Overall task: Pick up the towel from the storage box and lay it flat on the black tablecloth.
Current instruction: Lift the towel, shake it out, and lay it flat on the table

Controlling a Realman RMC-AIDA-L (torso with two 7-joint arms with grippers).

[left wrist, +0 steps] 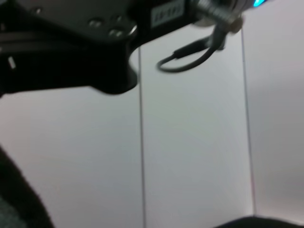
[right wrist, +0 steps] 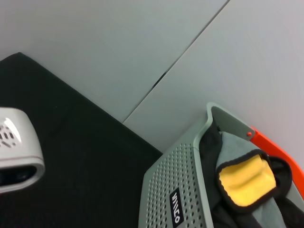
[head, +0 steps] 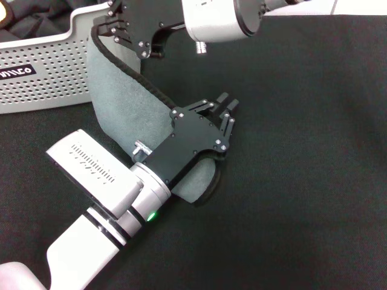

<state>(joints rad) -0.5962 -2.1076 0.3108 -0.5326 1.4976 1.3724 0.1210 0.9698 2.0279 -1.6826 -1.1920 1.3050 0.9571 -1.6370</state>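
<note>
Large matte black fabric tablecloth (head: 314, 181): lying across the bench. Light grey perforated plastic storage box (head: 42, 66): sitting at the cloth's far left. Grey-green soft towel with dark stitched border (head: 121, 103): hanging from the right pincer only, clear of the box. Right pincer (head: 115, 30): clamping the upper corner. Left pincer (head: 227, 106): empty; fingers part open.

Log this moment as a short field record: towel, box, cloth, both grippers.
towel: grey-green side up, hanging from the right gripper alone, lower part resting on the black tablecloth
storage box: upper left of the head view, on the tablecloth
left gripper: empty, fingers beyond the towel, low over the tablecloth
right gripper: gripping the towel's upper edge beside the box
</note>
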